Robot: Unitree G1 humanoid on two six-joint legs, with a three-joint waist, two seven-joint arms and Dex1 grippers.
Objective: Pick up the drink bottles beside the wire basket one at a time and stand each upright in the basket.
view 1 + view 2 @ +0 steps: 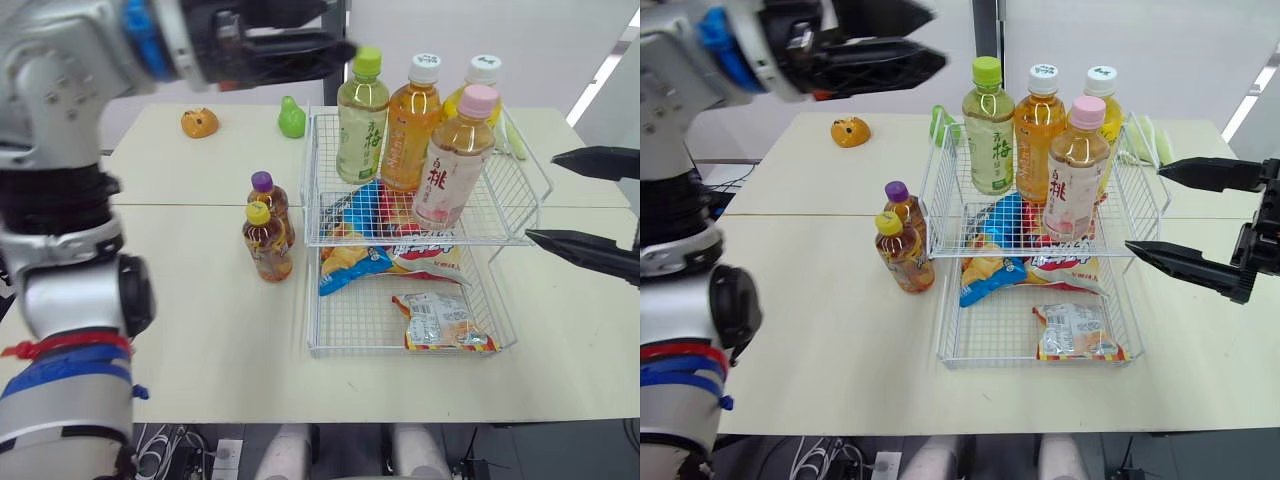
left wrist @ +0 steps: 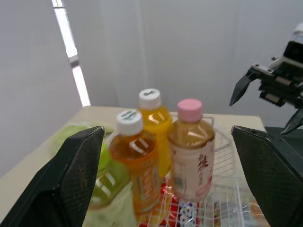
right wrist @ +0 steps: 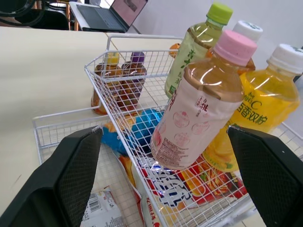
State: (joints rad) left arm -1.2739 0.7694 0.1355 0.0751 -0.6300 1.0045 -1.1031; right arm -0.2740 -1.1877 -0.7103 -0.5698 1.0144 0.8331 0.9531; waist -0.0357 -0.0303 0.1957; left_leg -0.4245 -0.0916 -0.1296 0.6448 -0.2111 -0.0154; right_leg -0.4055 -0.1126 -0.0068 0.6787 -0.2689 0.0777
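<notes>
- Yellow-capped tea bottle [image 1: 267,243] and purple-capped tea bottle [image 1: 270,200]: both upright on the table [image 1: 200,330], left of frame centre. They stand close together, just beside the left wall of the wire basket [image 1: 312,180].
- Step in hand (judgement): fetching the next bottle. The yellow-capped one stands nearer and is best taken first. Close on its body below the cap, coming from the open table side so the purple-capped one is not knocked. Lift it above the basket rim before moving across.
- Left gripper [image 1: 335,28]: upper left of frame, fingers spread wide, holding nothing.
- Right gripper [image 1: 1143,208]: right edge, just beside the basket's right wall, fingers wide apart, holding nothing.
- Basket, upper tier: four upright bottles.
  - green-capped green tea [image 1: 362,120]
  - white-capped amber tea [image 1: 410,125]
  - white-capped yellow drink [image 1: 480,80]
  - pink-capped peach drink [image 1: 452,165]
  - The front left corner looks free.
- Basket, lower tier: a blue-and-yellow snack bag [image 1: 355,262] and a small snack packet [image 1: 440,322].
- Table, far side: an orange toy [image 1: 199,122] and a green pear toy [image 1: 291,118].
</notes>
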